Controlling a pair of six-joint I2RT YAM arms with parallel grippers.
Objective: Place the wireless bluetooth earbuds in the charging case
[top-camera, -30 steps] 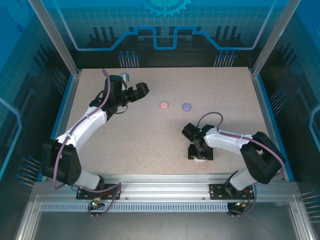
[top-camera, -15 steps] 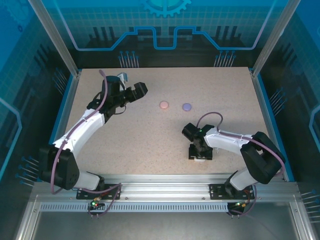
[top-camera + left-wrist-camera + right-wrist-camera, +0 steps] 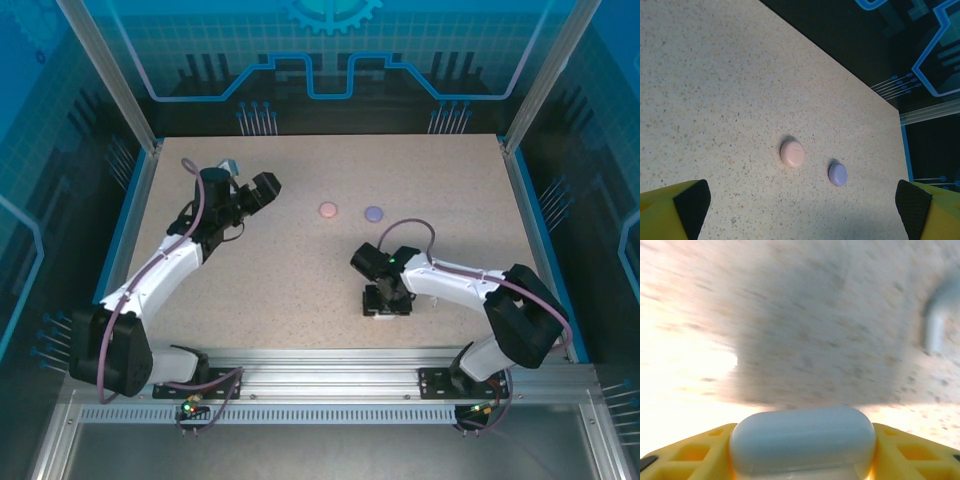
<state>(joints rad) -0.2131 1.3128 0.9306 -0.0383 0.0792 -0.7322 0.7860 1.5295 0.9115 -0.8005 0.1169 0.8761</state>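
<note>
Right wrist view: what is seen closest to the lens?

A rounded white charging case [image 3: 802, 440] is seen clamped in the right jaws. It is pressed on both sides by the yellow fingers [image 3: 695, 452].

And behind it?

The speckled bench [image 3: 805, 315] is shown, heavily blurred and crossed by a dark shadow. A pale shape [image 3: 935, 325] is caught at the right edge, but it is too smeared to be named.

Where is that case placed when viewed from above?

It is found in the near half of the bench, right of centre, under the right jaws, which are pointed down at the surface. Whether it is resting on the bench or lifted off it cannot be told.

How are the left jaws set?

They are spread wide apart and nothing is held in them. In the left wrist view the two black-padded fingertips [image 3: 690, 202] are seen in the lower corners, with bare bench between them. From above, these jaws are seen over the far left part of the bench, aimed towards the middle.

What is laid beyond them?

Two small round cases, both closed, are laid flat on the bench. A pink case [image 3: 792, 153] is set to the left and a purple case [image 3: 838, 174] just beside it on the right. They are near one another without touching, and are kept well apart from both sets of jaws.
</note>
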